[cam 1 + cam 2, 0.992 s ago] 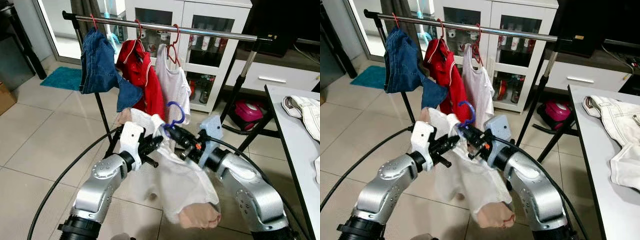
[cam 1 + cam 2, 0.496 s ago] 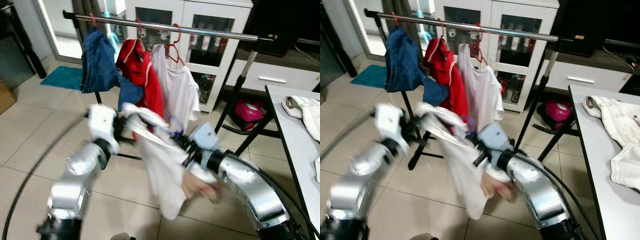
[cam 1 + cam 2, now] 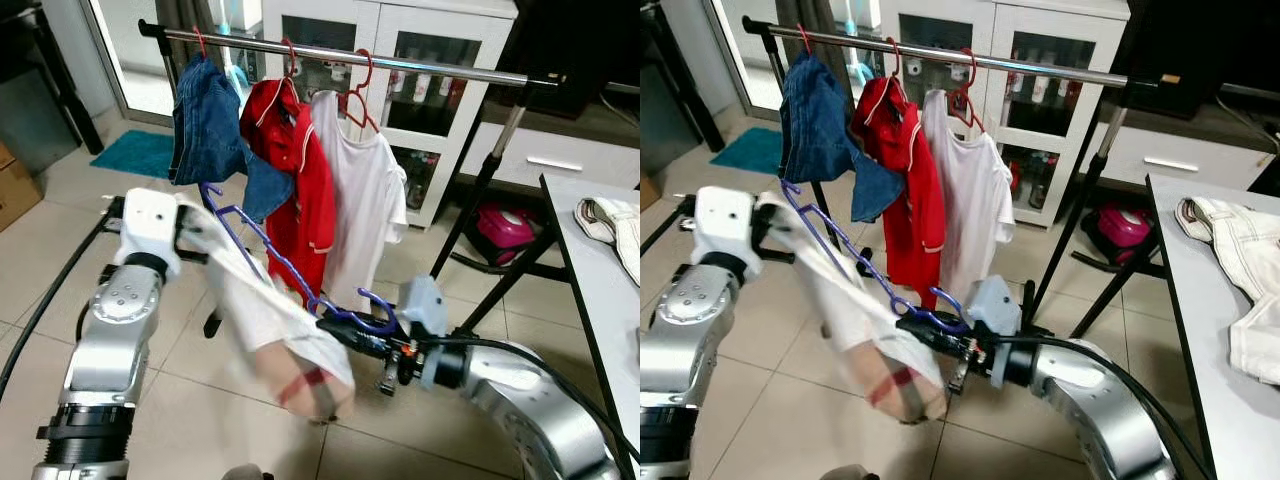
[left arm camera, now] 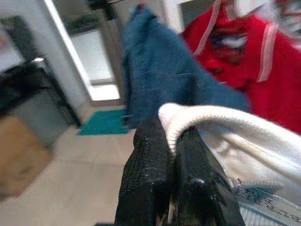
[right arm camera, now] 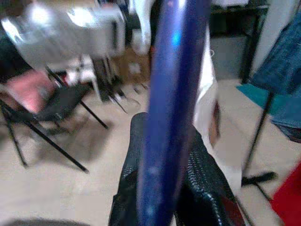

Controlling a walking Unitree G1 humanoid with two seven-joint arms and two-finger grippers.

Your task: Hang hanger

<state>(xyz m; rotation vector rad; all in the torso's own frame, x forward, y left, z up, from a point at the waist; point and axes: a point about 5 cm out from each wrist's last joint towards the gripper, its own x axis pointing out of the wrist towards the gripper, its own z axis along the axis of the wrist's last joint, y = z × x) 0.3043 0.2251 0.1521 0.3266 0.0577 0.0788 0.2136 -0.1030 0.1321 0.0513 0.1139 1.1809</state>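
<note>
Blue hanger (image 3: 270, 258) tilted below and in front of the rail (image 3: 400, 62), not on it, white garment (image 3: 255, 305) draped over it. Right gripper (image 3: 335, 330) pinches its hook end; left gripper (image 4: 169, 141) is clamped on the garment's edge.

1. Hanger (image 3: 270, 255): glossy blue plastic.
2. Rail (image 3: 420, 67): shiny bare metal.
3. Garment (image 3: 255, 310) on the hanger: soft matt white cloth.
4. Shorts (image 3: 208, 125): blue denim.
5. Floor (image 3: 60, 215): smooth, faintly glossy tile.
</note>
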